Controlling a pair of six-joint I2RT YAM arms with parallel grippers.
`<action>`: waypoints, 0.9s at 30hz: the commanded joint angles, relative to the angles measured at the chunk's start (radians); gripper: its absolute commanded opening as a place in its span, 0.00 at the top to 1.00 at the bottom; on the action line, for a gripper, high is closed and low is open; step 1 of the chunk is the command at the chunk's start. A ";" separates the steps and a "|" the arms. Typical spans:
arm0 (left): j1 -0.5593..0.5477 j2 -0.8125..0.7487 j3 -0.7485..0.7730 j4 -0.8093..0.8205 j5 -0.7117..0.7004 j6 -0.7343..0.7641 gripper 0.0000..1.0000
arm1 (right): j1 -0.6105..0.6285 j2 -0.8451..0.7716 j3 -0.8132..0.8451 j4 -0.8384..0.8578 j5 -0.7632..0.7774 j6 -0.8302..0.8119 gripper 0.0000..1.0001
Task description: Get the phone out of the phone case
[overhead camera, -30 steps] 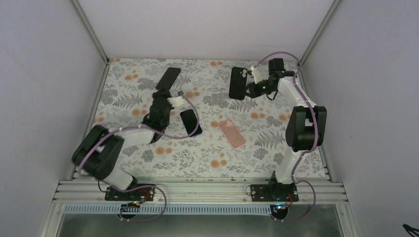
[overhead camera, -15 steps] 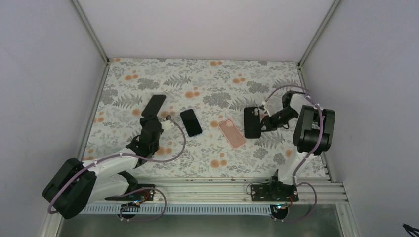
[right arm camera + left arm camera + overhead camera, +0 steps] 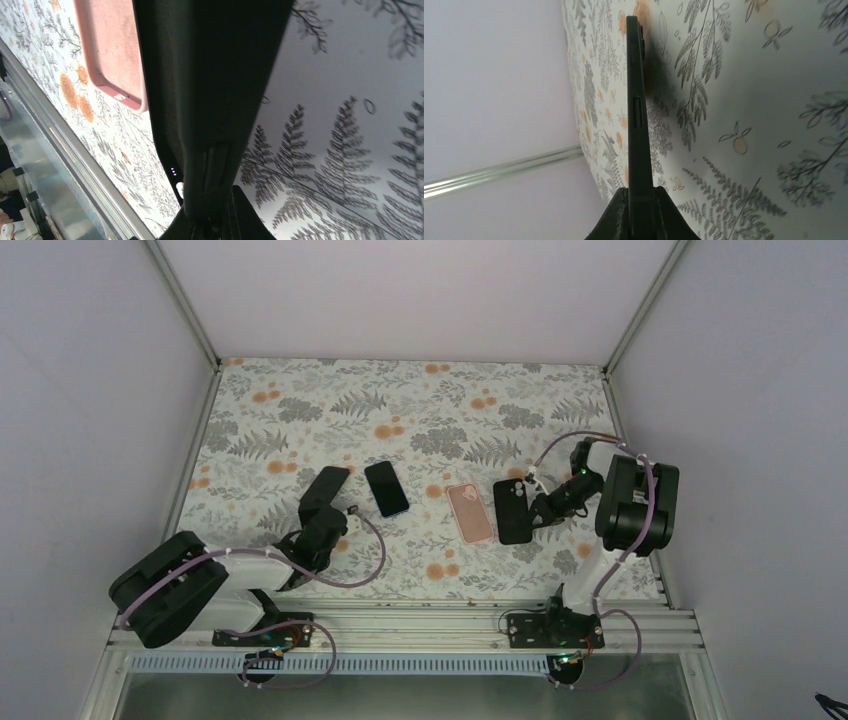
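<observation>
My left gripper (image 3: pixel 322 519) is shut on the near end of a black phone (image 3: pixel 324 488), held over the mat left of centre. In the left wrist view the phone (image 3: pixel 636 115) shows edge-on with its side buttons, clamped between my fingers (image 3: pixel 616 215). My right gripper (image 3: pixel 538 510) is shut on a black phone case (image 3: pixel 512 510) with a camera cutout, low over the mat just right of a pink case (image 3: pixel 469 512). In the right wrist view the black case (image 3: pixel 210 75) fills the middle, and the gripper (image 3: pixel 220 212) pinches its near edge.
A second black phone (image 3: pixel 386 488) lies flat on the floral mat (image 3: pixel 420 420) between my grippers. The pink case also shows in the right wrist view (image 3: pixel 112 45), lying open side up. Metal rails (image 3: pixel 400 625) run along the near edge. White walls stand on three sides.
Both arms have drawn back from the far side toward the near middle. The left carried the black phone down and nearer. The right brought the black case down beside the pink case.
</observation>
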 commanded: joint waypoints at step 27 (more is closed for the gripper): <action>-0.058 -0.197 0.482 -0.922 0.931 -0.315 0.00 | -0.047 -0.152 0.478 -0.050 0.381 0.043 0.00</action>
